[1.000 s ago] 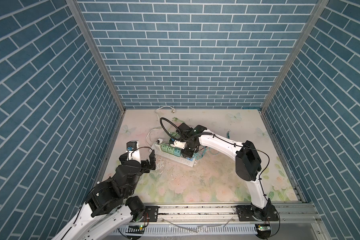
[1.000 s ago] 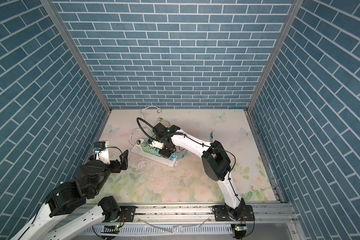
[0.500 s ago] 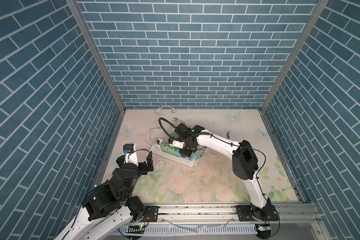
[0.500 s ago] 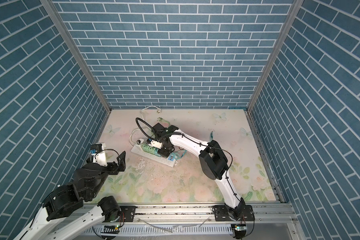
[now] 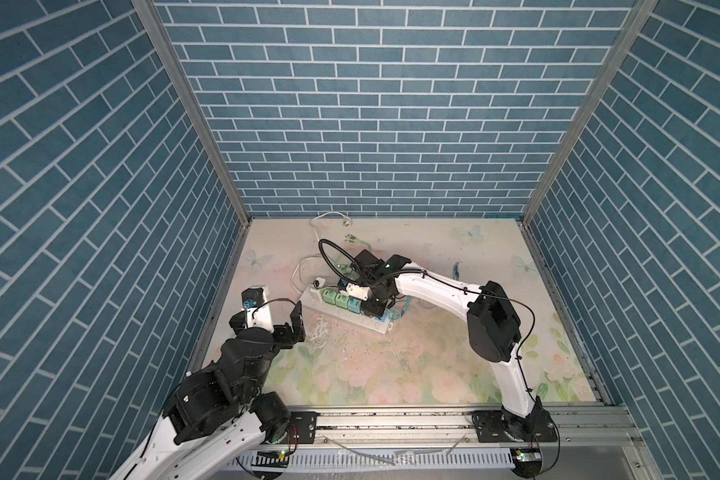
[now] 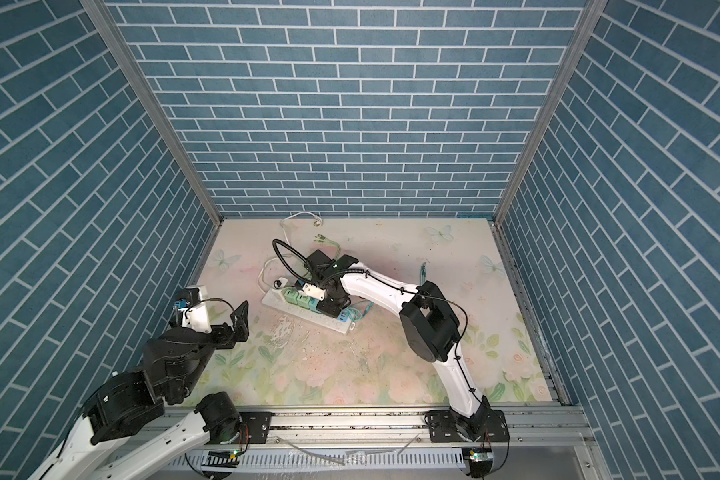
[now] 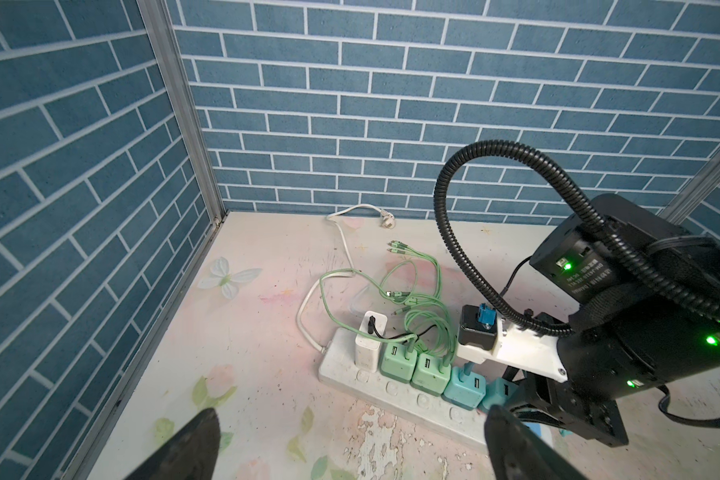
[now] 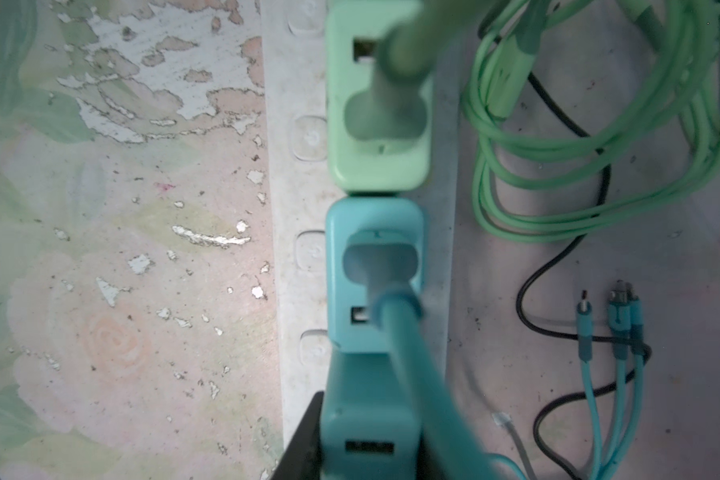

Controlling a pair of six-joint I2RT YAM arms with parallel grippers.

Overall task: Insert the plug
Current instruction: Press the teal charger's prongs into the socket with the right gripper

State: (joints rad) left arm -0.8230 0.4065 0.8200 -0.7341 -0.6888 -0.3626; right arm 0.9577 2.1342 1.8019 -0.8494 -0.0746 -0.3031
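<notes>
Moved: compared with a second ago, the right gripper (image 5: 371, 305) has come down slightly. The left arm has barely shifted.
Task thing: the teal cube charger plug (image 8: 366, 419) sits on the long white power strip (image 8: 296, 199), at the end of the row of chargers and touching its neighbour.
Right gripper: closed tight on the teal cube charger plug. One dark finger (image 8: 304, 436) shows against the plug's side, and the other is hidden behind a blurred teal cable (image 8: 416, 374).
Left gripper (image 7: 352, 419): jaws spread wide and holding nothing, hovering over the floral-print worktop (image 5: 391, 365) near the strip but apart from it.
Already in: a white block charger (image 7: 371, 345), two mint-green cube chargers (image 7: 412, 365) and another teal cube charger (image 8: 375, 274) stand seated side by side.
Progress: late, by my reading. The held plug is lined up with the row and still stands higher than its neighbour.
Unclear: the prongs are hidden, so I cannot tell how far in they are.
Left to do: probably a last press down, then letting go and lifting clear.
Risk: the loose green cables (image 7: 416, 299) lie just beside the strip and could snag.
</notes>
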